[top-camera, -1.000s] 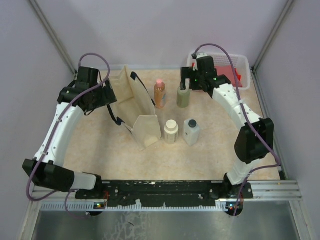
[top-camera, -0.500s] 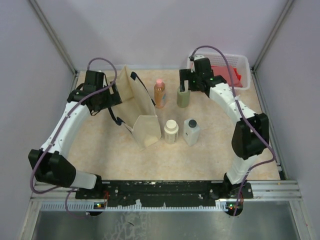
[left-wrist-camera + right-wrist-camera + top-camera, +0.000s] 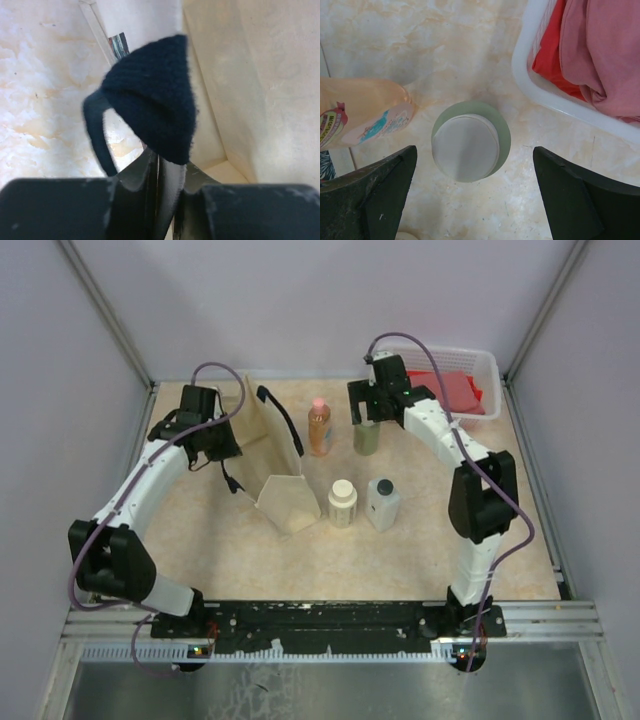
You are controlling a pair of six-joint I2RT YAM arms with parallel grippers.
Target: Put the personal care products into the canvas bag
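Over the last second the left arm has swung down and inward from the left side of the overhead view. The canvas bag [image 3: 285,465] has shifted with it, and its mouth now looks narrower and more tilted than before. The wrist view shows the left gripper [image 3: 161,162] clamped on a navy strap handle [image 3: 155,112], with the bag's pale inside filling the right of that frame. The right arm has meanwhile slid left, away from the white basket [image 3: 487,362] at the upper right. The right gripper [image 3: 472,165] now hangs with its fingers spread to either side of the olive-green bottle [image 3: 465,146], clear of it. The orange bottle [image 3: 319,426] stands just left of that one, and the cream bottle [image 3: 343,502] and white square bottle [image 3: 382,502] stand lower in the centre. All four are outside the bag, so nothing is packed yet. The left arm seems to be steadying the bag by its handle while the right lines up a first pick.
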